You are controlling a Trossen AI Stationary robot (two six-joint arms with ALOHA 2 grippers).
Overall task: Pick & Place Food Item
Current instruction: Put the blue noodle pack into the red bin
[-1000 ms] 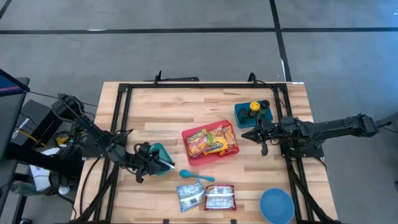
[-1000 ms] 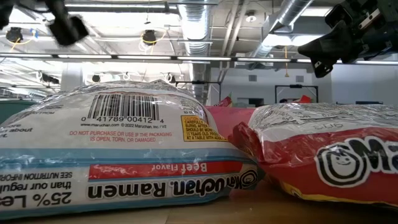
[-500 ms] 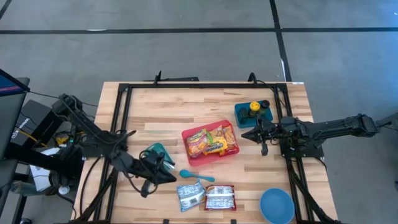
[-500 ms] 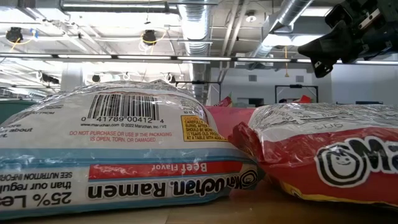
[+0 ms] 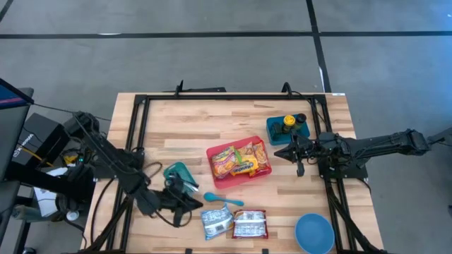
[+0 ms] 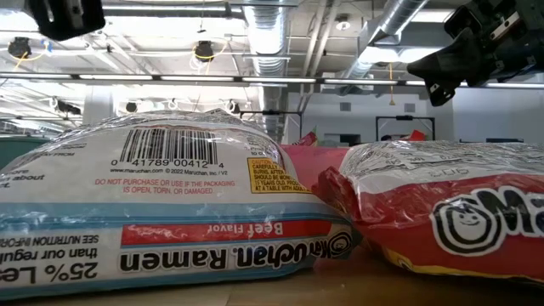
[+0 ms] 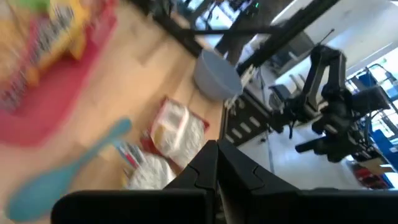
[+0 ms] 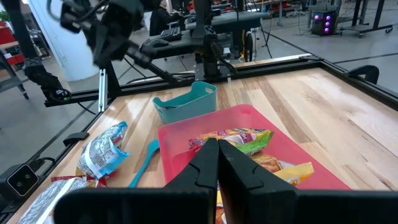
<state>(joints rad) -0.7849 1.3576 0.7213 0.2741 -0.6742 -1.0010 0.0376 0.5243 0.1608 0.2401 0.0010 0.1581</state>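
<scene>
Back strip of the table (image 5: 212, 120) is bare wood, easy passage. Centre is blocked by the red tray (image 5: 215, 156) of snack packs. Front edge is crowded: two ramen packs (image 5: 233, 224), blue spoon (image 5: 222, 200), blue bowl (image 5: 314, 233) (front right). Teal cup (image 5: 176, 171) sits left of the tray; teal box (image 5: 287, 128) far right. Black frame rails (image 5: 138, 127) hem both sides.

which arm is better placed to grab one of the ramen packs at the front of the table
Left. The left gripper, shut, hangs right beside the blue ramen pack. The right gripper, also shut, sits by the red tray, farther from both packs.
</scene>
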